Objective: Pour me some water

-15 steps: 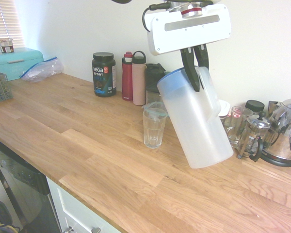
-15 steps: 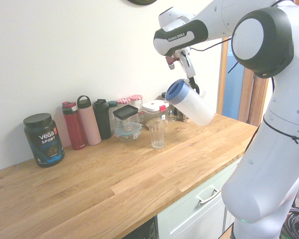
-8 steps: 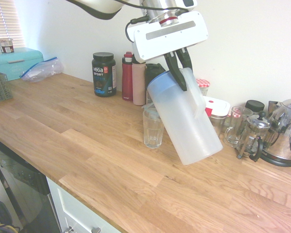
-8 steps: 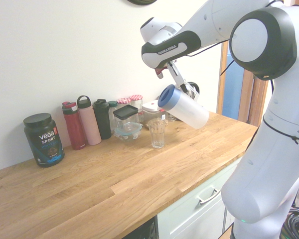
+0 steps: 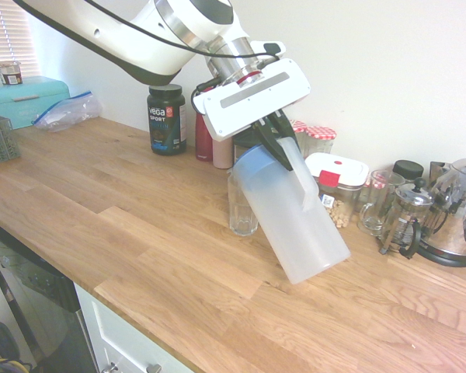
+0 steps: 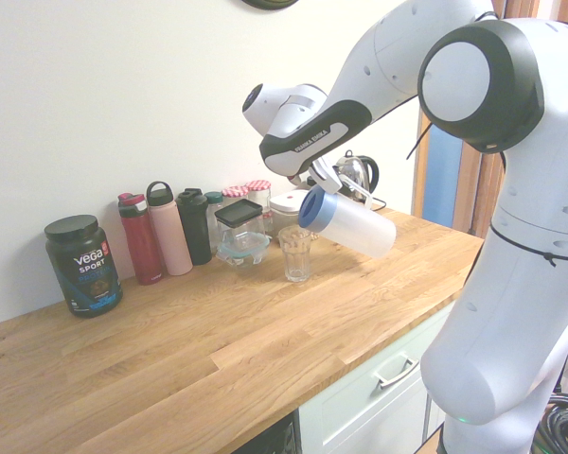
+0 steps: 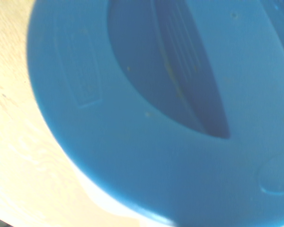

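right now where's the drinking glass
In the first exterior view the glass stands mid-counter, directly under the tilted jug's blue lid, in front of the pink bottle.

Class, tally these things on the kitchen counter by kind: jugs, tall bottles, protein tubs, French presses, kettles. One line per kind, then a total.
Jug: 1
Tall bottles: 3 (red bottle, pink bottle, black bottle)
Protein tub: 1
French press: 1
Kettle: 1
Total: 7
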`<action>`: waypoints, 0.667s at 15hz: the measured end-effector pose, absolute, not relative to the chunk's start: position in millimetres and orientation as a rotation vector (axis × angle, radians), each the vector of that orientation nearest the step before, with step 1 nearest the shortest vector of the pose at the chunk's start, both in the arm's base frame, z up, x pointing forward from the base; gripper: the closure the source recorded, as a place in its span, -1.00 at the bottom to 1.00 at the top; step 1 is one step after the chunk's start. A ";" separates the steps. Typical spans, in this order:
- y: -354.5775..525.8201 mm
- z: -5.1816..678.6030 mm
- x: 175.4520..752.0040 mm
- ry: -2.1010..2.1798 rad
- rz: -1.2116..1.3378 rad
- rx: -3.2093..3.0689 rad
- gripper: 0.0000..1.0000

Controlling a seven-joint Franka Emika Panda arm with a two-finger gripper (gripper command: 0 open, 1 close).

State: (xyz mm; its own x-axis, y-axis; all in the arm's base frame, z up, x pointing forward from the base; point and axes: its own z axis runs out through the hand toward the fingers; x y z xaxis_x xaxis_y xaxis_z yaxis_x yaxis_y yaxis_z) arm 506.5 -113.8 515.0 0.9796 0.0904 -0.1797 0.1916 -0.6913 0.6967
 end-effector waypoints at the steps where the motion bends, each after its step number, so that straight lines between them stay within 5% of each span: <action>1: -113.7 514.9 506.7 0.195 -0.167 2.334 1.00; 10: -136.5 542.5 506.7 0.098 -0.100 2.432 1.00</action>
